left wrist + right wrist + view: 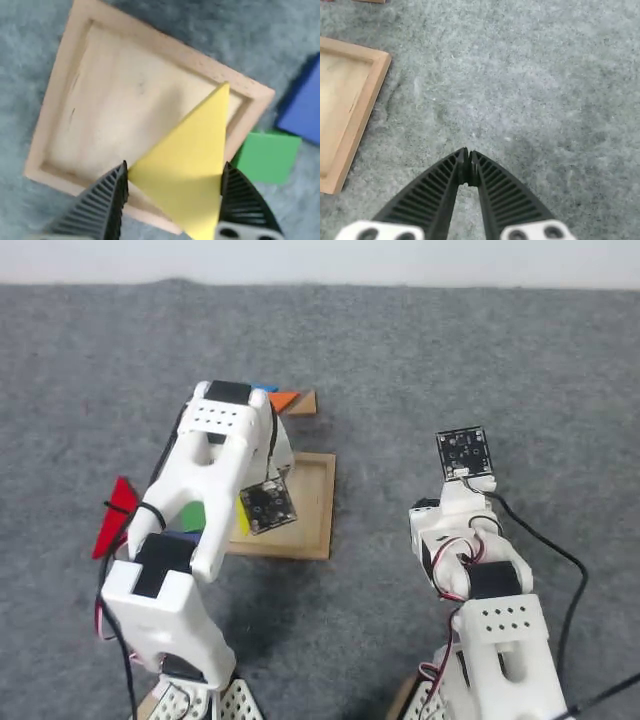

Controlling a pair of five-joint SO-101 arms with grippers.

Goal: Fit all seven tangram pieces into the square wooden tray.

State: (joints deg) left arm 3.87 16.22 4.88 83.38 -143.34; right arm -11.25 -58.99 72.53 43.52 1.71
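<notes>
The left gripper (pixel 172 172) pinches the yellow triangle (pixel 192 155) between its jaws, over one corner of the wooden tray (pixel 60 75). A green piece (pixel 265 157) and a blue piece (pixel 302 105) lie just beside the tray. The right gripper (pixel 468 162) is closed tight on nothing, over the gray carpet (pixel 545 75) near the tray.

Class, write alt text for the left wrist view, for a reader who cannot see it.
The left gripper grips a yellow triangle over one side of the square wooden tray, whose visible floor is bare. Beside the tray, a green square and a blue piece lie on the grey carpet.
</notes>
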